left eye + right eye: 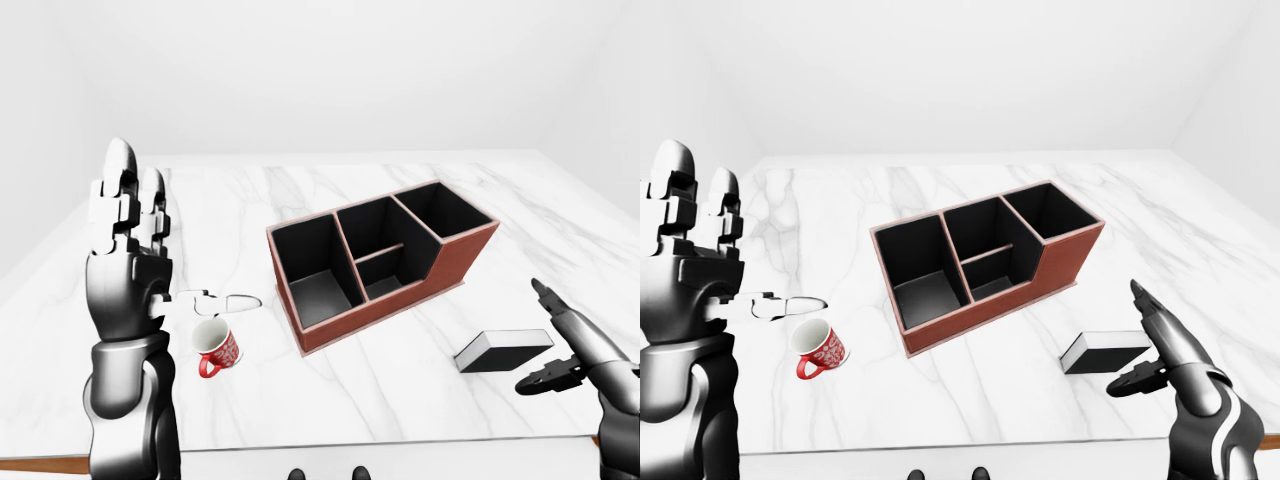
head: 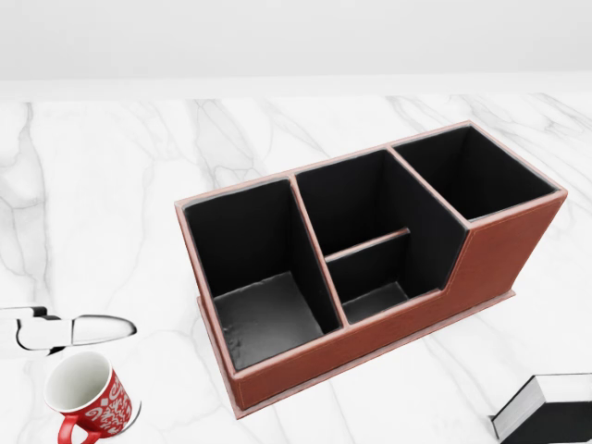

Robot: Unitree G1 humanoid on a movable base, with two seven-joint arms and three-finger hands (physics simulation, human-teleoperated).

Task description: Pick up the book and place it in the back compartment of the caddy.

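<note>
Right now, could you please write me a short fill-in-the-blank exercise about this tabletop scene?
1. The book stands upright on the marble ____, not in the caddy.
2. The mug is red and ____.
3. The right hand is open beside the ____.
4. The left hand is raised with its fingers pointing ____.

Missing words: table; white; book; up

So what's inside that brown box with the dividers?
Nothing shows inside the caddy: all four black-lined compartments look empty. Its near wall hides part of some floors. The book stands outside on the marble table.
</note>
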